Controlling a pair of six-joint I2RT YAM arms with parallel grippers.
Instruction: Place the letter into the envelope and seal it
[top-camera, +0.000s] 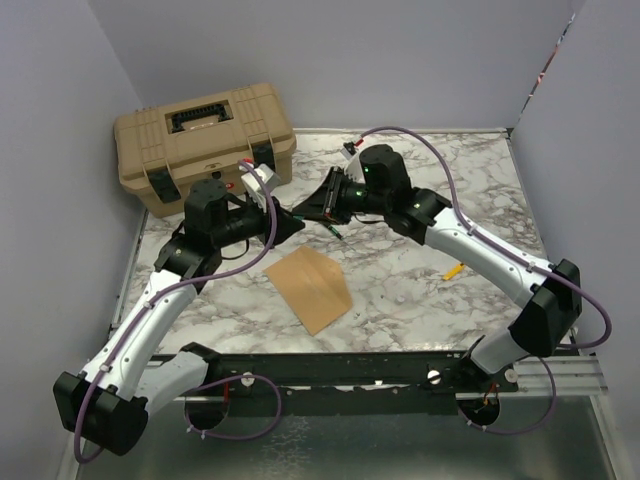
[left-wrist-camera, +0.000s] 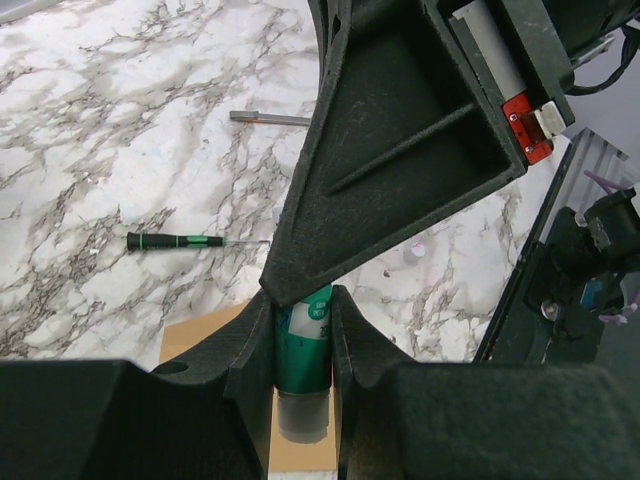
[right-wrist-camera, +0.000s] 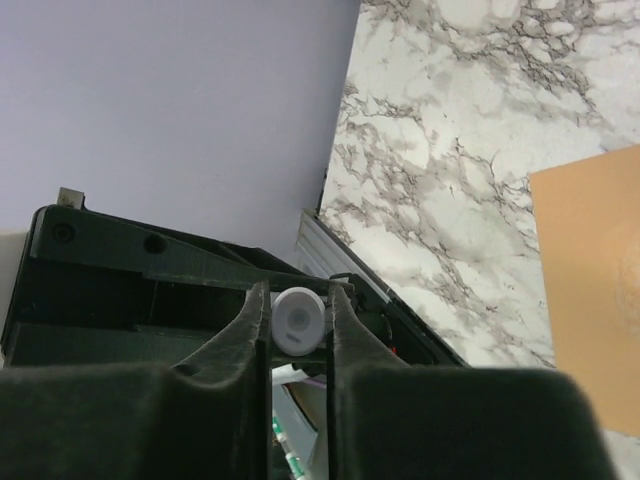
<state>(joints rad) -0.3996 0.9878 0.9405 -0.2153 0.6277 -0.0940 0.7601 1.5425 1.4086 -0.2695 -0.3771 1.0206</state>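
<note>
We see left gripper (left-wrist-camera: 303, 325) clamped on the glue stick (left-wrist-camera: 303, 360) | right gripper (right-wrist-camera: 298, 312) meets it tip to tip, pinching the white end | envelope (top-camera: 312, 287) lies flat at table centre, nearer than both grippers, touching neither | screwdriver (left-wrist-camera: 175, 240) on marble beyond.

A tan toolbox (top-camera: 205, 145) blocks the upper left of the top view. Left gripper (left-wrist-camera: 303, 320) and right gripper (right-wrist-camera: 298, 300), both clamped on a glue stick (left-wrist-camera: 303, 355), crowd the centre beside a screwdriver (left-wrist-camera: 175, 241). The marble table (top-camera: 480, 180) lies open at upper right.

Top camera looks down; both close wrist cameras share the envelope (top-camera: 310, 288)
</note>
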